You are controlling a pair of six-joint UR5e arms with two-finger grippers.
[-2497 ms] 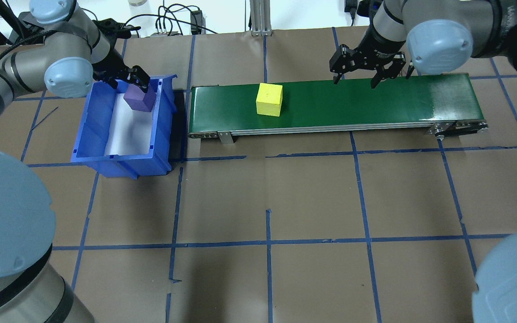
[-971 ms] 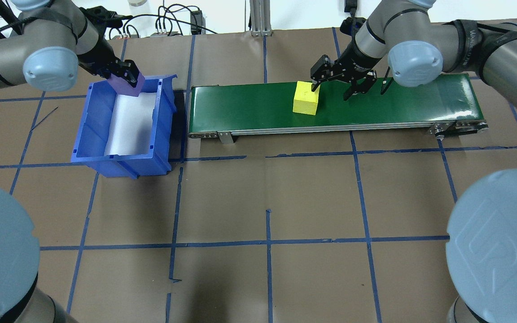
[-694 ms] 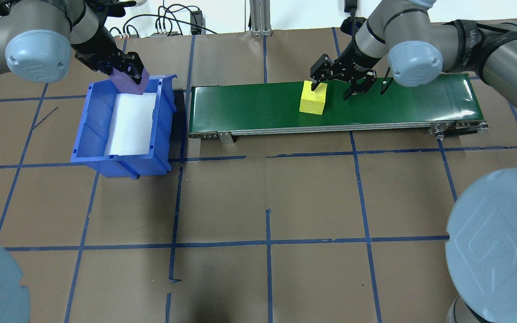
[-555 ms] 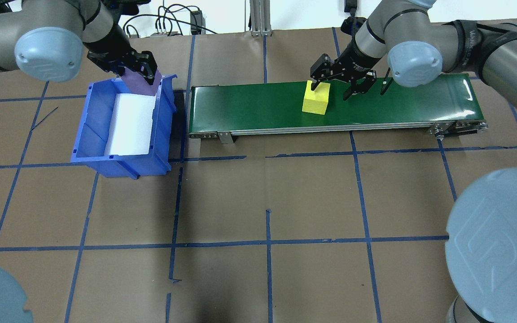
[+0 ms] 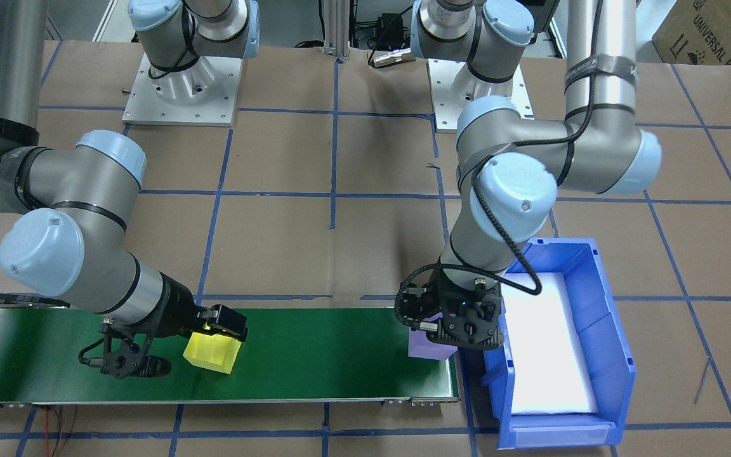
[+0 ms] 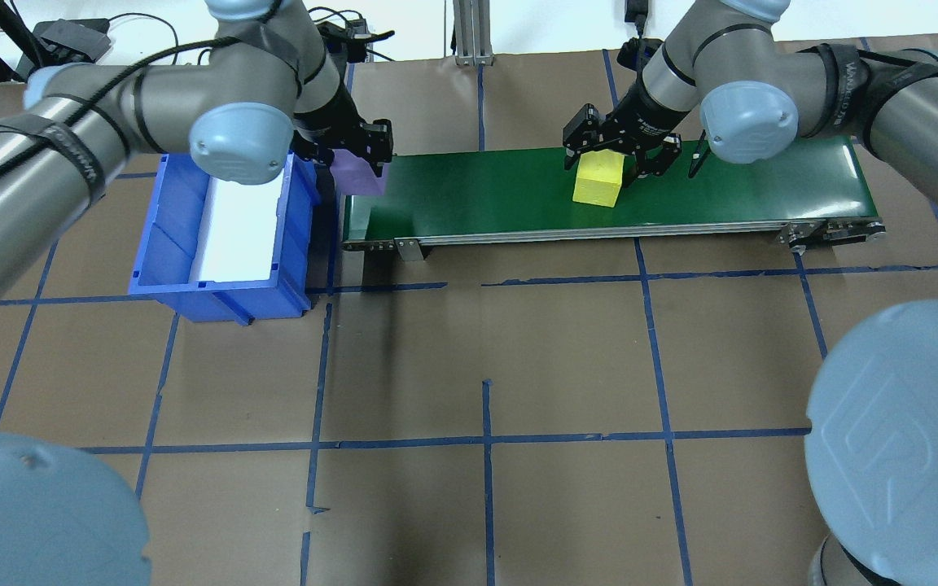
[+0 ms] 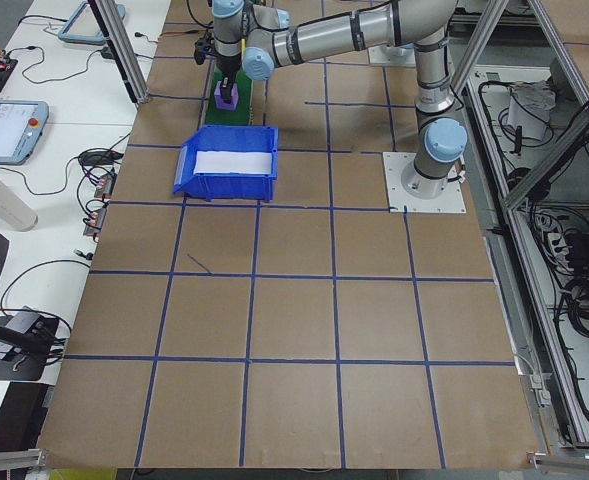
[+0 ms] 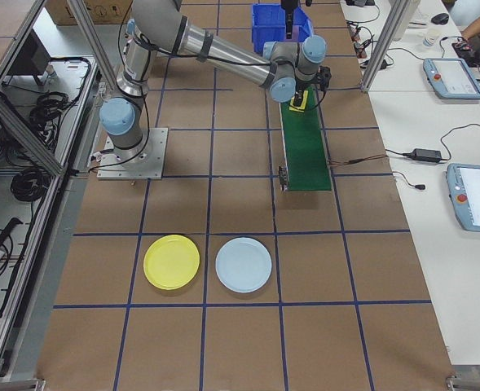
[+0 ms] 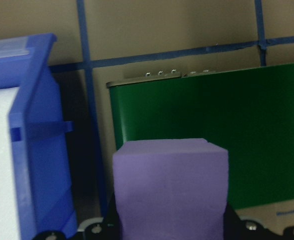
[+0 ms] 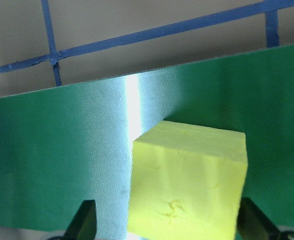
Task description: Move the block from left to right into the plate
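Two foam blocks are in play on the green conveyor belt (image 6: 681, 183). The left tool (image 6: 359, 155) is clamped on the purple block (image 6: 359, 172), holding it over the belt's near end, next to the blue bin; in the left wrist view the block hangs above the belt's end edge, with the bin's wall just beside it. The bin's white liner (image 6: 237, 220) lies bare. The right tool (image 6: 617, 159) straddles the yellow block (image 6: 598, 179), its fingers (image 10: 84, 220) apart on either side; whether they touch the foam cannot be told. That block sits on the belt near its middle, closer to the far long edge than the near one. Green belt surface lies open on both sides of it. The yellow plate (image 8: 171, 261) rests on the bench well apart from the belt, beyond its far end, with a pale blue plate (image 8: 244, 265) just beside it. Brown bench surface around both plates is open.
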